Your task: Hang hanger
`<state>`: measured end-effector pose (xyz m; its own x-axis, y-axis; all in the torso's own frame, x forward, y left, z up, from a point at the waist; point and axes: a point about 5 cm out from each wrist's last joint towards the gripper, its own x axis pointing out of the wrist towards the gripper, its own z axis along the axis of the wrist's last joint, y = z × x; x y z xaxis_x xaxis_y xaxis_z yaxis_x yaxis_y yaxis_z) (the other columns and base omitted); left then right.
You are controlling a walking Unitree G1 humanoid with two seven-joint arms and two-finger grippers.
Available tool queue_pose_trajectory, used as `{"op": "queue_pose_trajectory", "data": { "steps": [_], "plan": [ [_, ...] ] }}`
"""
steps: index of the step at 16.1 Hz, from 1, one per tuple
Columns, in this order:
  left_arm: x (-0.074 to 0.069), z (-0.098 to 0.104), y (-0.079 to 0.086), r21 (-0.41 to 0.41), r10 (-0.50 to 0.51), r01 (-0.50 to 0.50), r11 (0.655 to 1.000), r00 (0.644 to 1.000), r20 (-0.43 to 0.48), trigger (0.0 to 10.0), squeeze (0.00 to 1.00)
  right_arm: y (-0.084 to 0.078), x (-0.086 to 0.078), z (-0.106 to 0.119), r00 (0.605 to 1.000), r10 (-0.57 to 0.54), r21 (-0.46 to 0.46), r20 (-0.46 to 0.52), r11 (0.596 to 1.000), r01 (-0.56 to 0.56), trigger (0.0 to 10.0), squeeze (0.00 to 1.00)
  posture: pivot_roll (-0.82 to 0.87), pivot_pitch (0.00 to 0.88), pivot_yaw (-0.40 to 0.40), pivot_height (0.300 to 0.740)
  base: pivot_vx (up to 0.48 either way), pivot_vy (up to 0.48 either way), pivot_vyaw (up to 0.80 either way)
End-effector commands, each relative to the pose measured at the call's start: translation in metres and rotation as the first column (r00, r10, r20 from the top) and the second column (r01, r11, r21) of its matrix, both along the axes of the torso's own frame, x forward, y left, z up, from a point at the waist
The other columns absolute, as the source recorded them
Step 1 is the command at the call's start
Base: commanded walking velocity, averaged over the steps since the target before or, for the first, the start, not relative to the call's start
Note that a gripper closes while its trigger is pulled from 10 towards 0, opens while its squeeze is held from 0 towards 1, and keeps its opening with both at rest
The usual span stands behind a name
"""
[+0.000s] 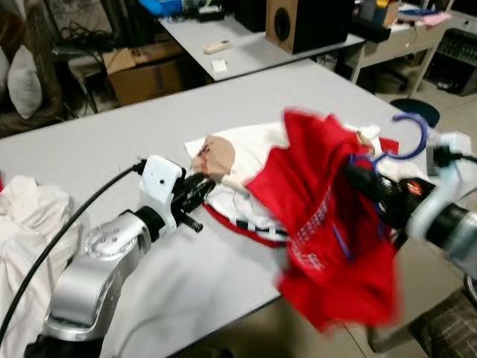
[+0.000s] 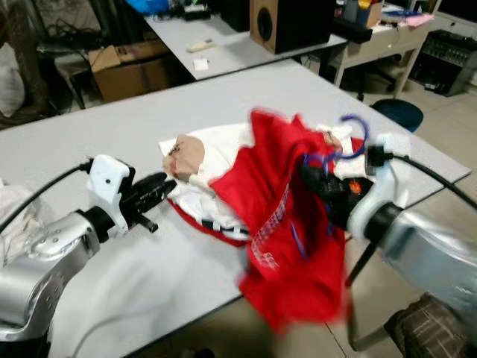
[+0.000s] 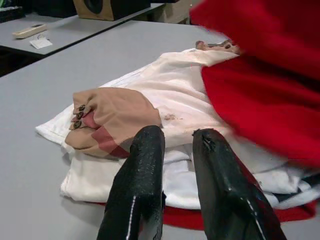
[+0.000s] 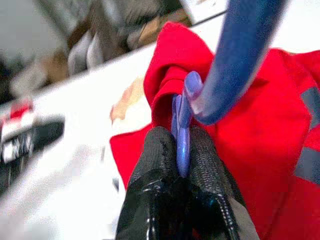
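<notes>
1. My right gripper (image 4: 180, 150) is clenched on the neck of the blue hanger (image 1: 406, 138), just below its hook. I judge that grip to be a good one, since it leaves the hook free to catch on a rail.
2. A red garment (image 1: 328, 224) hangs from the hanger, lifted clear of the grey bench (image 1: 112, 149) and draped past its near edge. It looks blurred, so I take it to be swinging. That would explain why I hold the hanger high and out from the bench edge.
3. My left gripper (image 3: 172, 190) hovers low over the bench with its fingers slightly apart and grasping nothing. It points at the folded white clothes (image 3: 165, 95) with the tan patch (image 3: 112, 117). There it is well placed, I think, to pin that pile if the red cloth drags on it.
4. More red cloth lies under the white pile, but I cannot tell whether it belongs to the lifted garment.
5. A crumpled pale cloth (image 1: 30, 224) sits at the bench's left end, well apart from the work.
6. I can see no rail, so the hanging is not yet done. My guess is that I must turn away from the bench to find one.
</notes>
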<state>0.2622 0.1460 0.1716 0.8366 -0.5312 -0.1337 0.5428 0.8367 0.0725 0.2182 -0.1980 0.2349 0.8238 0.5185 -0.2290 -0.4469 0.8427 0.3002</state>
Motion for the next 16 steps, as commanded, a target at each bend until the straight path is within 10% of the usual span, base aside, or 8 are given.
{"op": "queue_pose_trajectory", "data": {
  "steps": [1, 16],
  "plan": [
    [-0.003, -0.003, 0.001, 0.018, 0.015, -0.014, 1.0, 1.0, -0.014, 10.0, 0.0, 0.007, -0.007, 0.004, 0.996, 0.085, -0.008, 0.025, 0.996, -0.085, 10.0, 0.0, -0.01, 0.021, 0.078, 0.74, -0.292, 0.0, 0.0],
    [-0.018, -0.028, -0.015, 0.021, -0.035, 0.036, 0.999, 0.998, -0.056, 10.0, 0.0, 0.033, -0.054, -0.057, 0.958, 0.269, -0.099, -0.098, 0.955, -0.279, 10.0, 0.0, -0.01, 0.014, 0.085, 0.74, -0.197, 0.0, 0.0]
  ]
}}
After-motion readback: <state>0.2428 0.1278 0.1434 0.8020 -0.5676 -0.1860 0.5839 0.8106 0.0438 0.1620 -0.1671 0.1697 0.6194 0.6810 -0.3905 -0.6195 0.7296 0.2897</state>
